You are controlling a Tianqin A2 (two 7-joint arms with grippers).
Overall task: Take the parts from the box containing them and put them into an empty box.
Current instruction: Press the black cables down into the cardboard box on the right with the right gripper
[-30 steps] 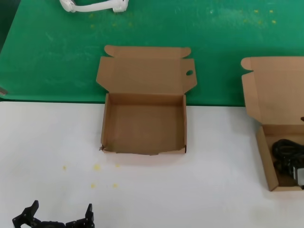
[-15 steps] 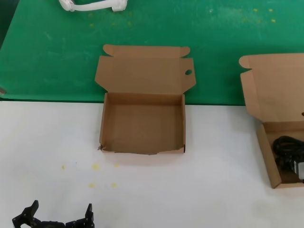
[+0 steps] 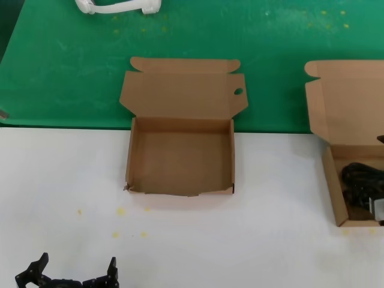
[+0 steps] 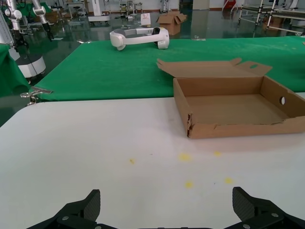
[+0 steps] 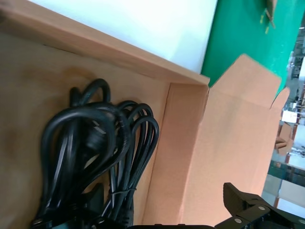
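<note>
The parts are black coiled cables point(image 3: 362, 185) lying in the box containing them point(image 3: 330, 180) at the table's right edge, its plain lid standing open. In the right wrist view the cables point(image 5: 97, 143) cover part of the box floor. My right gripper point(image 5: 164, 210) is open low inside this box. One finger point(image 5: 240, 202) is by the lid, and the other is lost among the cables. The empty box point(image 3: 180, 189), with a hole in its lid, sits at the table's middle and also shows as the empty box point(image 4: 238, 129). My left gripper point(image 3: 77, 265) is parked open near the front edge.
A green cloth point(image 3: 60, 72) covers the table's far half. A white headset point(image 3: 117, 6) lies on it at the back left, seen also as the headset point(image 4: 139, 37). Small yellow specks point(image 3: 122, 211) dot the white tabletop.
The box with the cables has shifted slightly back and sideways at the right edge. The empty box and the left gripper have not moved.
</note>
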